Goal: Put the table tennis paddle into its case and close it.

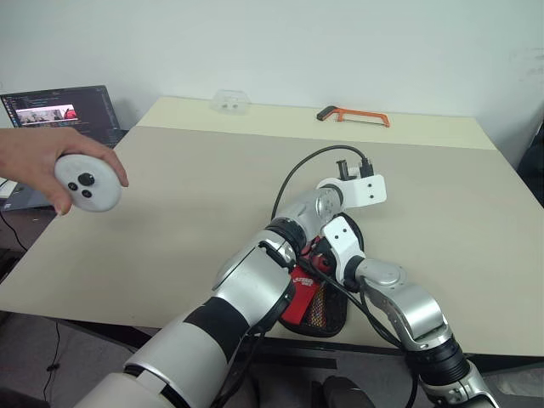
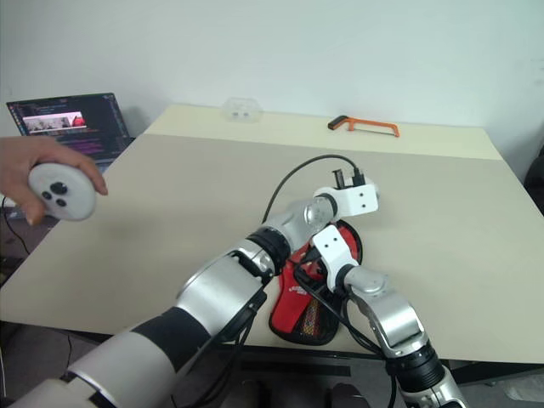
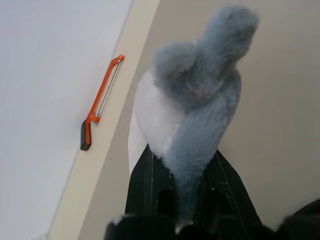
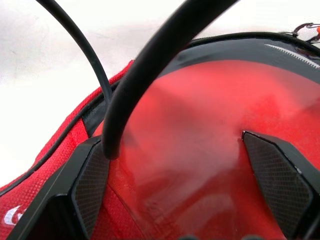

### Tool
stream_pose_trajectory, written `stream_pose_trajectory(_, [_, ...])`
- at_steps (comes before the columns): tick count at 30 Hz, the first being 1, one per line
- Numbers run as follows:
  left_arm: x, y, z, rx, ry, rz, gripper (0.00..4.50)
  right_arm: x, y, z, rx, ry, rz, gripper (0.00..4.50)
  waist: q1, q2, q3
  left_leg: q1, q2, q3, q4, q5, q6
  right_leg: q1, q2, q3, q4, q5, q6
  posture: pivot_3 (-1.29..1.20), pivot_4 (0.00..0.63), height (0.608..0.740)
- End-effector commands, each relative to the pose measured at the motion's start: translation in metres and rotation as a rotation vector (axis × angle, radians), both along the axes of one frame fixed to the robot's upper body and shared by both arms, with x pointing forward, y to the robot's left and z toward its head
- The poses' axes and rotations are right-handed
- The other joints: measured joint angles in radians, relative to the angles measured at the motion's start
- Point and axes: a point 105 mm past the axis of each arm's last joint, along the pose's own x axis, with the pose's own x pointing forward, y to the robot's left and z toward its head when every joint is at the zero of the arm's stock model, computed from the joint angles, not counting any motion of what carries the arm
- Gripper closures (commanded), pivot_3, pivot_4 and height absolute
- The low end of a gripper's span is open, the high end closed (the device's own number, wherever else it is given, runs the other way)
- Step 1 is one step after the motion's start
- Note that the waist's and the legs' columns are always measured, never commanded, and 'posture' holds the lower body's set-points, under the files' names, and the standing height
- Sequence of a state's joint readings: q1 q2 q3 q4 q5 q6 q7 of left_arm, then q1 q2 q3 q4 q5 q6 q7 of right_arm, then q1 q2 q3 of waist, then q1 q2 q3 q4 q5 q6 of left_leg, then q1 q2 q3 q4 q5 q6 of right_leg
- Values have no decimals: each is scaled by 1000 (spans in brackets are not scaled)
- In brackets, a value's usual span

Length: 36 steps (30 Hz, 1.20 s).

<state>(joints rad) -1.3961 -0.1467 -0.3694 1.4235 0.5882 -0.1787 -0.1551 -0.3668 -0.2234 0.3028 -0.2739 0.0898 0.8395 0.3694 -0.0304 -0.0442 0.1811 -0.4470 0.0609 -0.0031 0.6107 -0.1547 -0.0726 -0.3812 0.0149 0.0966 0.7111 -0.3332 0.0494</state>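
The case (image 2: 310, 310), red with black trim and a mesh pocket, lies near the table's front edge under my crossed arms. In the right wrist view my right gripper (image 4: 172, 145) stands open just over it, one finger at each side of a smooth red surface (image 4: 200, 130) ringed by the black zip edge. I cannot tell whether that surface is the table tennis paddle or the case. A black cable (image 4: 145, 75) crosses in front. My left gripper (image 3: 182, 152) is shut on a fluffy grey-white plush toy, held above the table beyond the case.
An orange-framed hacksaw (image 1: 353, 115) lies at the table's far edge, with a small clear plastic piece (image 1: 230, 101) to its left. At the left, a person's hand holds a round white controller (image 1: 87, 181). An open laptop (image 1: 72, 115) stands beside the table.
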Motion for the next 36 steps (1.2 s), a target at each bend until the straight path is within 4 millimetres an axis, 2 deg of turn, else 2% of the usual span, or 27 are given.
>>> stream_pose_trajectory(1, [-18, -29, 2, -3, 17, -118, 4374, -6, 5, -27, -51, 95, 26, 0, -1, 0, 0, 0, 0, 0, 0, 0, 0, 0, 0, 0, 0, 0, 0, 0, 150, 740])
stream_pose_trajectory(5, [-14, -14, -15, 53, 82, -89, 4374, -3, 7, -27, -51, 90, 40, 0, -2, 3, -3, 1, 0, 0, 0, 0, 0, 1, 0, 0, 0, 0, 0, 0, 150, 740])
stream_pose_trajectory(10, [-8, 0, -19, 112, 84, -82, 2638, 0, 10, -27, -54, 87, 64, 0, -9, 5, -5, 8, 0, 1, -1, 0, 0, 7, 0, 1, 0, -1, 0, 0, 150, 740])
stream_pose_trajectory(17, [2, 11, 3, 114, 30, -75, 16, 6, 13, -25, -56, 81, 96, 0, -29, 5, -5, 12, 0, 1, -2, 0, 0, 9, 0, 2, 0, -1, 0, 0, 150, 740])
stream_pose_trajectory(20, [2, 14, 11, 120, 49, -99, 16, 10, 13, -26, -62, 75, 105, 0, -29, 5, -5, 12, 0, 1, -2, 0, 0, 9, 1, 2, 0, -1, 0, 0, 150, 740])
stream_pose_trajectory(23, [3, 18, 30, 57, 80, -135, 16, 12, 14, -26, -64, 77, 121, 0, -29, 5, -5, 12, 0, 2, -2, 0, 0, 9, 1, 2, 0, -1, 0, 0, 150, 740])
stream_pose_trajectory(26, [4, 27, 42, 118, 39, -173, 16, 13, 14, -27, -74, 77, 138, 0, -29, 5, -5, 12, 0, 2, -2, 0, 0, 9, 1, 2, 0, -1, 0, 0, 150, 740])
stream_pose_trajectory(30, [7, 39, 65, 101, 22, -187, 16, 12, 13, -30, -81, 83, 155, 0, -29, 5, -5, 12, 1, 2, -3, 0, 0, 9, 1, 2, 0, -1, 0, 0, 150, 740])
stream_pose_trajectory(36, [8, 77, 99, 26, 67, -220, 16, 8, 7, -27, -100, 95, 224, 0, -29, 5, -4, 11, 1, 2, -3, 0, 0, 8, 1, 2, 0, -1, 0, 0, 150, 740])
